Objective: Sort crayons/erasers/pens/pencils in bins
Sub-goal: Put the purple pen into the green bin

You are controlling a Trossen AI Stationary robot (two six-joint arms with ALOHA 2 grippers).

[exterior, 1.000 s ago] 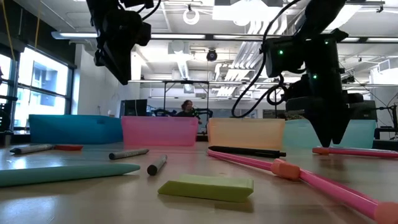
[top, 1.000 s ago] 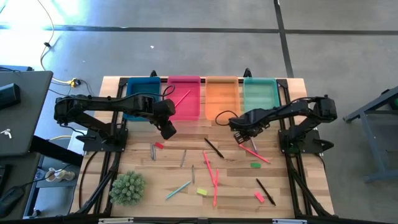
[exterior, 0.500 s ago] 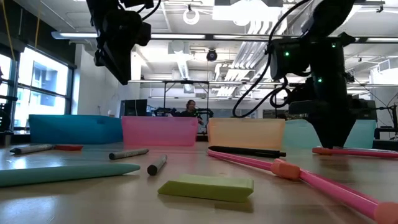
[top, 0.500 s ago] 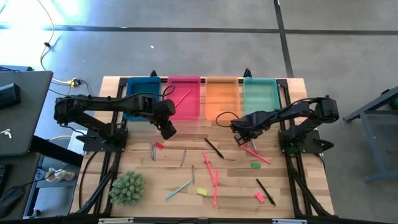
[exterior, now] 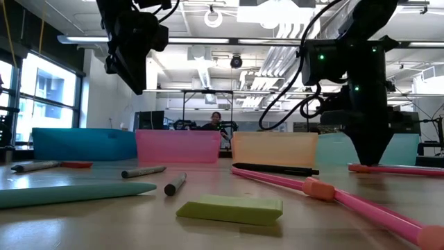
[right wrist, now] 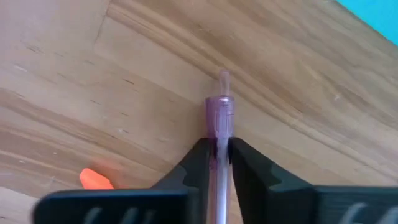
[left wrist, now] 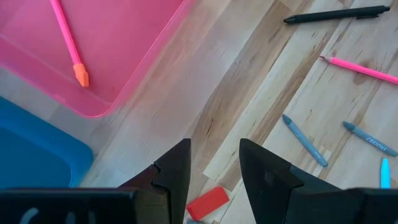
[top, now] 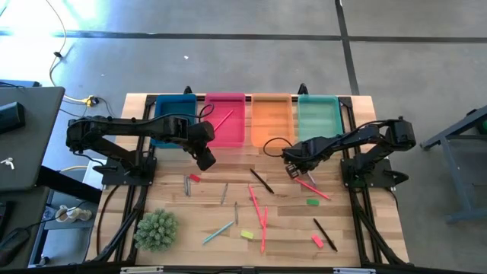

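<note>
My right gripper [top: 293, 169] stands low over the table in front of the teal bin [top: 318, 116], shut on a clear purplish pen [top: 312, 187] that lies on the wood. My left gripper [top: 205, 160] hangs open above the table in front of the pink bin [top: 226, 120]. A red eraser [left wrist: 208, 202] lies flat on the table just below its fingers. The pink bin holds one pink pencil [left wrist: 68, 37]. The blue bin [top: 173, 120] and the orange bin [top: 272, 118] complete the row at the far edge. My right gripper pinches the clear purplish pen close to its tipped end [right wrist: 219, 121] between its two fingers. The fingers come from above, pointing down, and lie across the pen. The pen lies flat on the table [exterior: 395, 169], its long part running off toward the table's right near side.
Scattered on the wood are black pens [top: 261, 180], pink pencils [top: 262, 217], grey crayons [top: 224, 194], a teal stick [top: 218, 232] and green [top: 313, 202], yellow [top: 246, 235] and pink [top: 317, 240] erasers. A green spiky plant [top: 156, 230] stands near the front left.
My right gripper has shut its fingers on the clear purplish pen's end, staying low over the table. The pen has not left the table.
</note>
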